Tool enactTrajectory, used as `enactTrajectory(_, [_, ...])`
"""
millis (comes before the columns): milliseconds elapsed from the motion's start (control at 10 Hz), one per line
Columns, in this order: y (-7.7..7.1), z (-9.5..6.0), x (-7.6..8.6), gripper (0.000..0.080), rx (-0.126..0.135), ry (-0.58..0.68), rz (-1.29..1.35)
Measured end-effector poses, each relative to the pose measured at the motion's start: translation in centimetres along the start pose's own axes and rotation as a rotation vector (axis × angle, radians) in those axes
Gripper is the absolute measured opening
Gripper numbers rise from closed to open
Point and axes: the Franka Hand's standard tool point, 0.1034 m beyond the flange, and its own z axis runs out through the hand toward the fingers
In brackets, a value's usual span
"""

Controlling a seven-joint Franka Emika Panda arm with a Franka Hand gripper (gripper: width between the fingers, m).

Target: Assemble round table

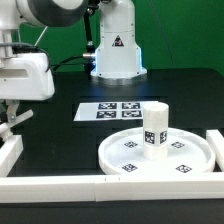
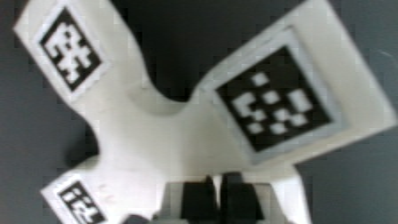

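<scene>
Where the wrist view is consulted, I read the gripper [image 2: 210,192] as drawn almost fully together. Its two dark fingertips [image 2: 187,198] stand side by side with only a thin pale sliver between them. That sliver lines up with the arm of the cross-shaped foot [image 2: 169,140] that points toward the fingers, so I log the jaws as holding the foot by a thin part. The white foot fills most of this view. A black-and-white square tag shows on each of its three visible arms. The dark surface behind it is blurred.

In the exterior view, the arm's white wrist housing [image 1: 25,75] hangs over the table [image 1: 60,135] at the exterior view's left edge, well apart from the other parts. I cannot make out the foot clearly in that view.

The round disc [image 1: 104,152] lies flat on the table toward the exterior view's right, rim up, with tags on its face. The cylinder leg [image 1: 155,130] stands upright on the disc near its middle, with a tag on the side facing the camera. Whether the leg is fastened to the disc or merely rests on it, I cannot tell.

The marker board [image 1: 115,110] lies flat behind the disc, between it and the robot base [image 1: 115,55]. White border bars [image 1: 50,186] run along the near edge and up both sides of the work area. The disc sits just beside the bar on the exterior view's right.
</scene>
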Motion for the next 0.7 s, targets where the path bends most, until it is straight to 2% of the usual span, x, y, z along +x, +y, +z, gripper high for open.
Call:
enactTrajectory(200, [-1.6, -0.18, -0.16, 0.0002, -0.007, -0.001, -0.012])
enactTrajectory(500, [-1.55, 0.13, -0.36, 0.0001, -0.014, 0.0, -0.012])
enactTrajectory(600, [-1.54, 0.17, -0.39, 0.0122, -0.015, 0.0, -0.012])
enactTrajectory(700, [-1.55, 0.12, -0.41, 0.0122, -0.011, -0.004, -0.011])
